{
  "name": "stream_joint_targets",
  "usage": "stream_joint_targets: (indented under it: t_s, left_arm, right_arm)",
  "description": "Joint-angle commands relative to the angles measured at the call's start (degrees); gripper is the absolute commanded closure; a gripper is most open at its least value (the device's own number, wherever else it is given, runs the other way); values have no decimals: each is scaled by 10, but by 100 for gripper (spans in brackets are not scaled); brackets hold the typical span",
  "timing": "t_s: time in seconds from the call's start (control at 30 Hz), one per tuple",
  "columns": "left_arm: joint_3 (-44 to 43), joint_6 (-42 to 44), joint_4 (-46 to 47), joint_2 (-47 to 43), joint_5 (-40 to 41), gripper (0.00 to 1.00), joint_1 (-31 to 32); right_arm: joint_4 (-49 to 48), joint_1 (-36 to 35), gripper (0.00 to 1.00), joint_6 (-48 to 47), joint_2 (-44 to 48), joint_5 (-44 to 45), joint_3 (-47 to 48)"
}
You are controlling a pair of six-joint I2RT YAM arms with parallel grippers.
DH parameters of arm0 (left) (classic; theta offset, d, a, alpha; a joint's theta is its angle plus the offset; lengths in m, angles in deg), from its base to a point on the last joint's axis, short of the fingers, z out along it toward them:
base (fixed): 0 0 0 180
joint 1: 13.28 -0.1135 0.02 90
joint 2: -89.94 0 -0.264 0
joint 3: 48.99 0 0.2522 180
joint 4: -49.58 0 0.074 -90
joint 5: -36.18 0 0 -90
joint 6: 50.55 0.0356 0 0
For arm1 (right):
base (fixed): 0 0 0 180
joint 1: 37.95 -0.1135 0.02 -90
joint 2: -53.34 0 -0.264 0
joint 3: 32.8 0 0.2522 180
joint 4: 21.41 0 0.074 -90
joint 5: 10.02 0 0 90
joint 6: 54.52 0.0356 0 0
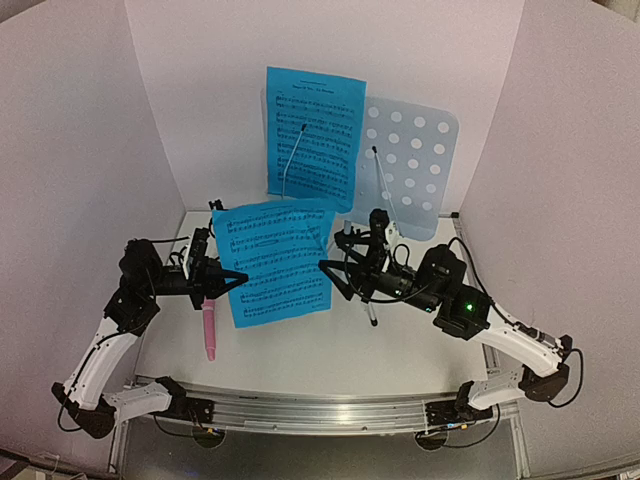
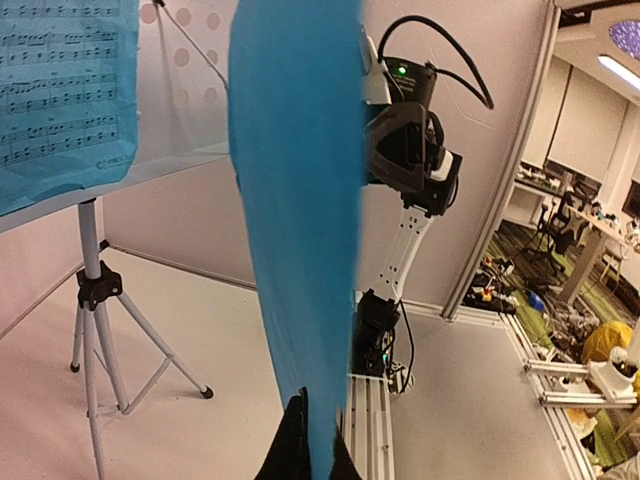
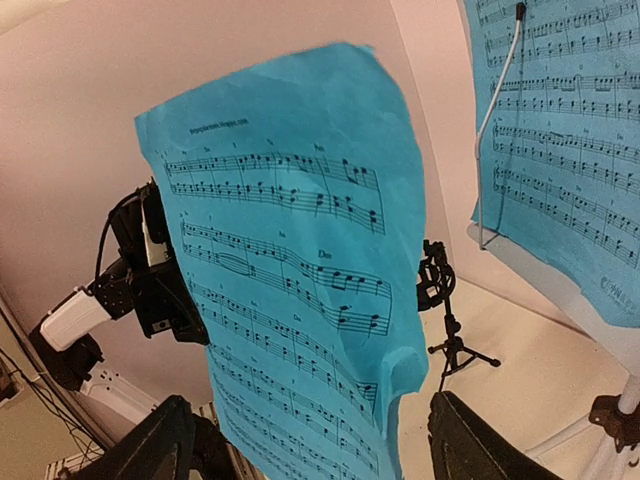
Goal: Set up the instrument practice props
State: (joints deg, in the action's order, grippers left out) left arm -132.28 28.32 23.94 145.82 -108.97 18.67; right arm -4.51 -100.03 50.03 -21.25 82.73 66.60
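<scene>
White walls close three sides of the pale table (image 1: 300, 355), with the music stand desk (image 1: 415, 165) upright at the back. Item one: seated sheet (image 1: 315, 130), covering the desk's left half; the perforated right half is bare behind its wire page holder (image 1: 381, 180). Item two: loose sheet (image 1: 275, 265), hanging upright in mid-air between my arms, in front of the stand. My left claw (image 2: 308, 452) is pressed together, pinching its edge; my right claw (image 1: 335, 275) is spread wide, the page between its jaws but unclamped. Item three: pink microphone (image 1: 209, 330), lying flat below my left claw. Item four: mic mount (image 3: 447, 325), standing near the stand. Likely step: carry the page to the bare half. I should lift its bottom edge over the ledge, slide it behind the wire, and watch the tripod legs (image 2: 95, 350). Open room lies past the front rail.
</scene>
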Motion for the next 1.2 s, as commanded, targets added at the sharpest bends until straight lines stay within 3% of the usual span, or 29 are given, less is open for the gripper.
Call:
stream_joint_targets:
  t_s: [0.0, 0.4, 0.73, 0.97, 1.1, 1.17]
  left_arm:
    - [-38, 77, -53, -4, -49, 100, 2]
    - [-55, 110, -72, 2, -78, 100, 3]
    - [-58, 151, -82, 4, -84, 100, 5]
    - [-50, 132, -87, 4, -65, 100, 8]
    - [-43, 127, -98, 1, -28, 100, 7]
    - [-41, 130, -108, -1, -5, 100, 7]
  right_arm:
    - [63, -1, 20, -55, 2, -35, 42]
    - [94, 30, 21, -55, -59, -28, 118]
    - [92, 62, 22, -4, -70, -31, 108]
    - [89, 73, 58, 11, -79, -147, 109]
    - [90, 79, 91, 23, -81, -185, 113]
    - [89, 80, 100, 17, -74, -186, 105]
